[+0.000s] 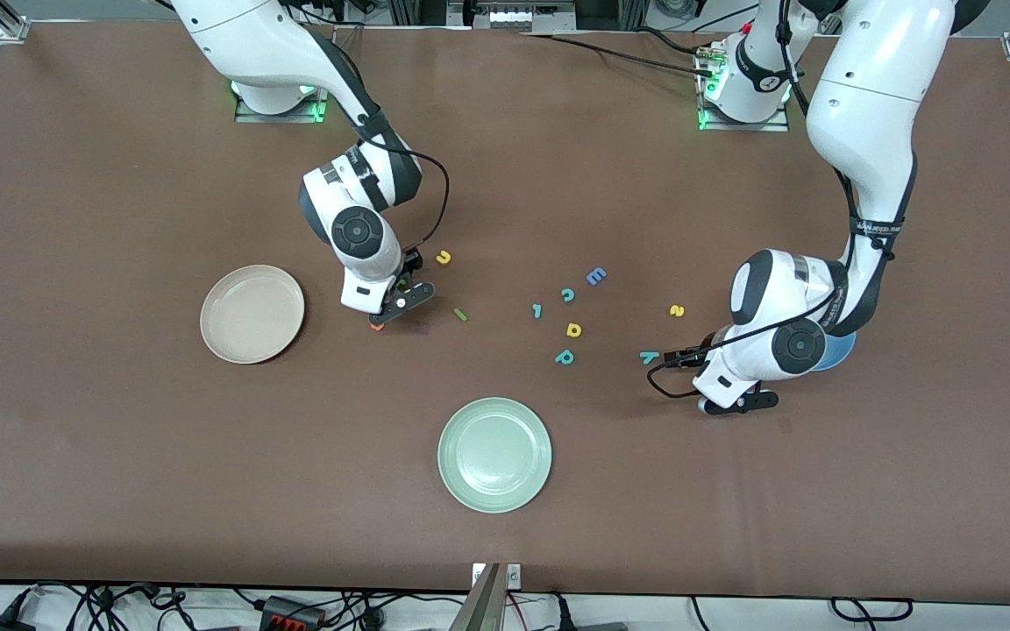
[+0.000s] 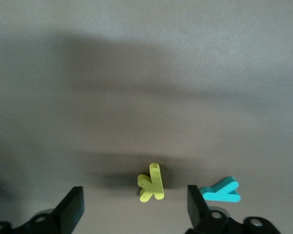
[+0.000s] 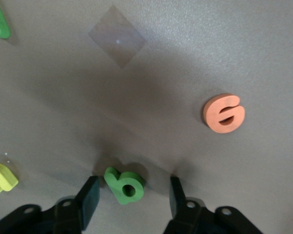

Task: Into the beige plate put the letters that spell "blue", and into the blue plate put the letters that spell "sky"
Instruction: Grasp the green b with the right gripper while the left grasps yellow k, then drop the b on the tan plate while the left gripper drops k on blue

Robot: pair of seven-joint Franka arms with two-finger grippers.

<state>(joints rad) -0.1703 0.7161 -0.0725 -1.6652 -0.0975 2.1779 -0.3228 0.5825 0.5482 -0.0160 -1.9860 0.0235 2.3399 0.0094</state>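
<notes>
Tiny green foam letter "b", light and squashy beside the round beige plate, lies between the right gripper's open fingers, best pinched across its flat sides, while the left gripper spreads open around the small yellow foam "k".

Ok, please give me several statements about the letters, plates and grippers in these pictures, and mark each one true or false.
1. The beige plate holds no letter. True.
2. The right gripper has the green "b" between its open fingers. True.
3. The left gripper is shut on the teal "y". False: it is open around the yellow "k"; the "y" lies outside its fingers.
4. The orange "e" lies in the pale green plate. False: it lies on the table.
</notes>
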